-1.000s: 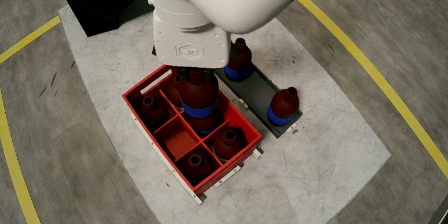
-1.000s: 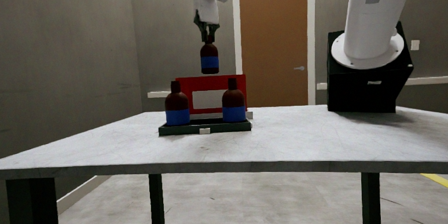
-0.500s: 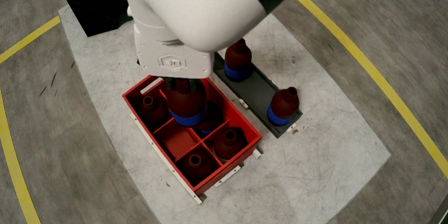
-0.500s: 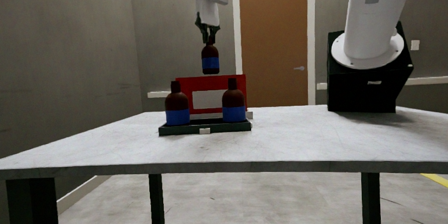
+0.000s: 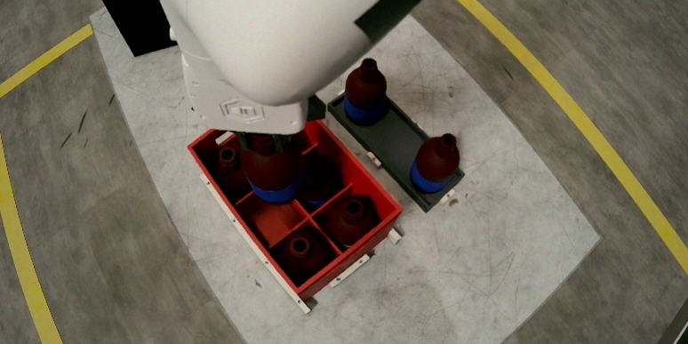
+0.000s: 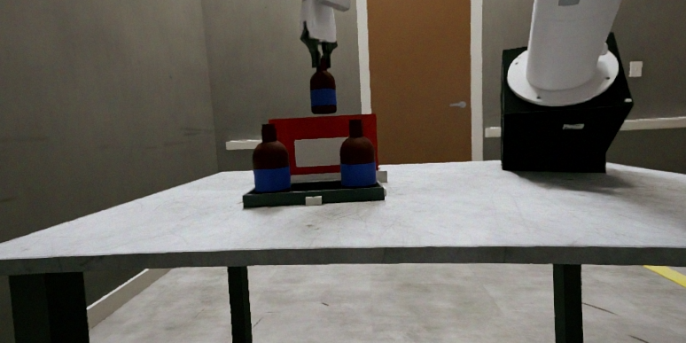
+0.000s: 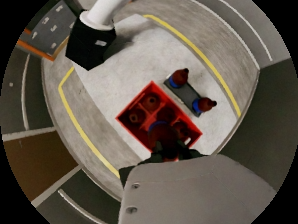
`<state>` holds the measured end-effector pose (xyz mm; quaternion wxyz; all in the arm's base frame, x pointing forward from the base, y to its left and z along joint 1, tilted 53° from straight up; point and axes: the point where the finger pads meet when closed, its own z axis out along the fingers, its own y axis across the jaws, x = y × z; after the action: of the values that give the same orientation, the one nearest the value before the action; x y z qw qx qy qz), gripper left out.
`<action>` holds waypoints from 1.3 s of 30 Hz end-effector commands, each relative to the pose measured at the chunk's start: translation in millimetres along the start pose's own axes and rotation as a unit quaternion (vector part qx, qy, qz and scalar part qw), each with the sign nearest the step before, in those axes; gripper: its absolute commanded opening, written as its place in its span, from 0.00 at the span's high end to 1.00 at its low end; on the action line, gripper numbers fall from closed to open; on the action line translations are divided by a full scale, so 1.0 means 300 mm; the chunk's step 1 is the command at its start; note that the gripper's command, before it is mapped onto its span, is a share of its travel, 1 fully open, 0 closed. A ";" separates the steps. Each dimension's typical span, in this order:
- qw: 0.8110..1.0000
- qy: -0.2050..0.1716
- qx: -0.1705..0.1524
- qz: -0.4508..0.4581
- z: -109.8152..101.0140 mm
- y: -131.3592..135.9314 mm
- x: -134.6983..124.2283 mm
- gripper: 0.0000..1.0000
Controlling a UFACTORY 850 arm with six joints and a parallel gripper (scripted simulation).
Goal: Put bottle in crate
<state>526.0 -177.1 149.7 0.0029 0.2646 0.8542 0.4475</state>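
The gripper [image 5: 263, 141] [image 6: 322, 63] [image 7: 167, 147] grips 1 bottle [image 5: 272, 168] [image 6: 323, 92] [image 7: 163, 134] by its neck. The bottle hides part of the crate [image 5: 230, 222] [image 6: 283, 136] [image 7: 134, 131].

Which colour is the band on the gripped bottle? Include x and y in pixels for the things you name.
Blue, on the gripped bottle [image 5: 272, 168] [image 6: 323, 81] [image 7: 162, 134]; clearest in exterior.

view from the wrist. the gripper [image 5: 263, 143] [image 6: 322, 63] [image 7: 167, 147], at the near edge, was closed on a blue-banded brown bottle [image 5: 273, 168] [image 6: 323, 96] [image 7: 162, 132], which hung over the near part of the red crate [image 5: 360, 165] [image 6: 326, 123] [image 7: 134, 100]. a stored bottle [image 5: 228, 171] [image 7: 133, 117] stood in the crate's left corner. to the right of the crate, the dark tray [image 5: 395, 139] [image 6: 278, 200] [image 7: 186, 93] bore two bottles, a farther one [image 5: 365, 88] [image 6: 357, 153] [image 7: 180, 77] and a nearer one [image 5: 436, 163] [image 6: 271, 160] [image 7: 204, 104], both upright. the black base block [image 5: 140, 19] [image 6: 551, 138] [image 7: 90, 47] stood at the far left.
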 end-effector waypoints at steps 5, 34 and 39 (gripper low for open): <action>1.000 -0.001 0.000 0.000 -0.003 -0.028 -0.028 1.00; 1.000 -0.001 0.000 0.000 -0.003 -0.070 -0.065 1.00; 1.000 -0.001 0.000 0.000 -0.003 -0.072 -0.066 1.00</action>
<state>532.7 -195.3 129.1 0.0029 0.2646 0.8542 0.4475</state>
